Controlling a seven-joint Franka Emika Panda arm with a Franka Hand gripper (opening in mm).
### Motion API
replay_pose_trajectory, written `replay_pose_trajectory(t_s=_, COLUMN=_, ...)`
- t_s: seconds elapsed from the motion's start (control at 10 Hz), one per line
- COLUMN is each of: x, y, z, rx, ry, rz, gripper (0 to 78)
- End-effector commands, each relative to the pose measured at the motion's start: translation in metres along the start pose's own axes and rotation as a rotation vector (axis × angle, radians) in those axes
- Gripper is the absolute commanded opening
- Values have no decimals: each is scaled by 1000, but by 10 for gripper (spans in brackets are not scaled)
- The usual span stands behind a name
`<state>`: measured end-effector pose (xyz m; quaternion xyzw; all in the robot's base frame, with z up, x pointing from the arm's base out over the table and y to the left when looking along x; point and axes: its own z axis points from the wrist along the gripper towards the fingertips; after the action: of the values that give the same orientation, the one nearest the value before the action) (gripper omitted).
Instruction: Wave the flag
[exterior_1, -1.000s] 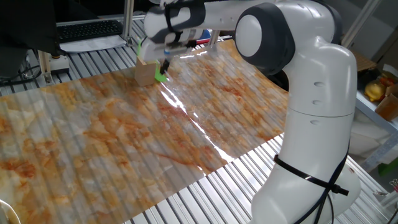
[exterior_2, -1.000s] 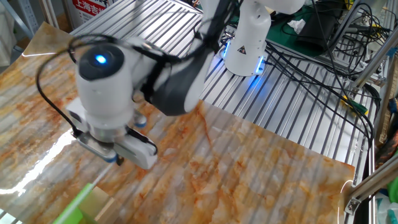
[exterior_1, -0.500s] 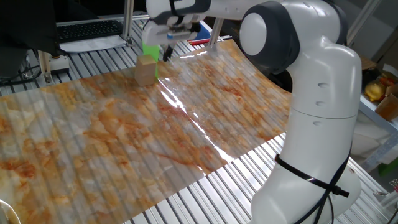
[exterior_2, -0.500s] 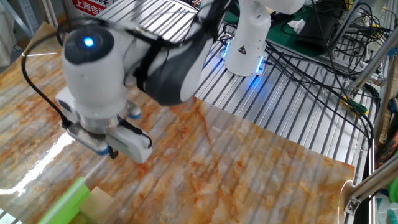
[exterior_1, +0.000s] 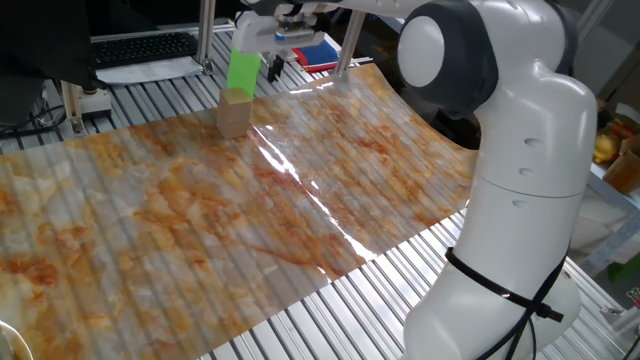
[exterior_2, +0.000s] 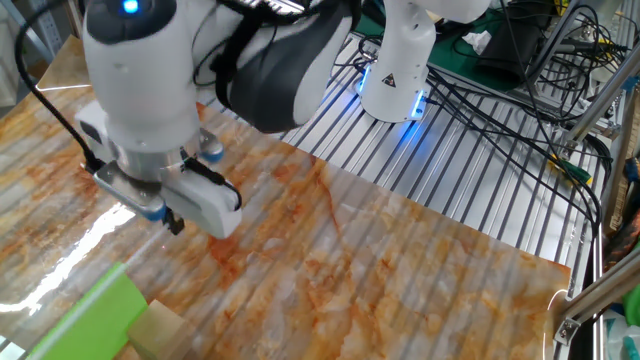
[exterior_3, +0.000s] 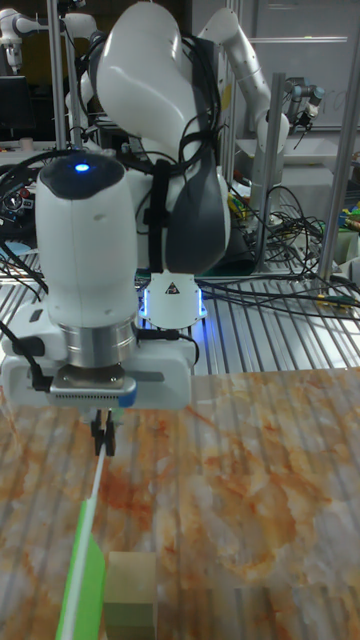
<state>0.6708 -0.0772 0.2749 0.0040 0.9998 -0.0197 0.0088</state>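
Note:
The flag (exterior_1: 243, 70) is a bright green rectangle on a thin white stick. It is held up just above a tan wooden block (exterior_1: 234, 116) at the far side of the mat. My gripper (exterior_1: 269, 68) is shut on the stick's end, to the right of the green cloth. In the tall fixed view the gripper (exterior_3: 103, 437) pinches the stick, and the flag (exterior_3: 83, 570) runs down toward the camera, edge-on, beside the block (exterior_3: 131, 595). The other fixed view has the gripper (exterior_2: 172, 222) above the mat, with the flag (exterior_2: 88, 322) and block (exterior_2: 158, 335) at the bottom left.
An orange-and-grey marbled mat (exterior_1: 250, 220) covers the slatted metal table (exterior_1: 400, 290). A keyboard (exterior_1: 145, 47) lies behind the mat's far edge. The arm's base (exterior_2: 395, 70) and cable bundles (exterior_2: 520, 90) stand beyond the mat. Yellow items (exterior_1: 603, 145) sit at the right.
The gripper has risen. The flag swung up from beside the block to above it, and now shows its broad face in one fixed view.

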Motion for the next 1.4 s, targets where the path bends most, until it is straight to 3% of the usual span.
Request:
replay_pose_trajectory(t_s=0.1, x=15, y=-23, z=-50, rx=6, ry=-119, rz=41, gripper=11)
replay_pose_trajectory(t_s=0.5, x=24, y=-34, z=-59, rx=28, ry=-122, rz=18, gripper=11)
replay_pose_trajectory(t_s=0.6, x=28, y=-37, z=-61, rx=81, ry=-122, rz=-5, gripper=11)
replay_pose_trajectory(t_s=0.7, x=32, y=-40, z=-63, rx=93, ry=-118, rz=-33, gripper=11)
replay_pose_trajectory(t_s=0.9, x=34, y=-36, z=-64, rx=81, ry=-112, rz=-32, gripper=11)
replay_pose_trajectory(t_s=1.1, x=38, y=-13, z=-67, rx=70, ry=-109, rz=17, gripper=11)
replay_pose_trajectory(t_s=1.2, x=45, y=19, z=-71, rx=67, ry=-108, rz=67, gripper=11)
replay_pose_trajectory(t_s=1.4, x=59, y=65, z=-68, rx=61, ry=-104, rz=94, gripper=11)
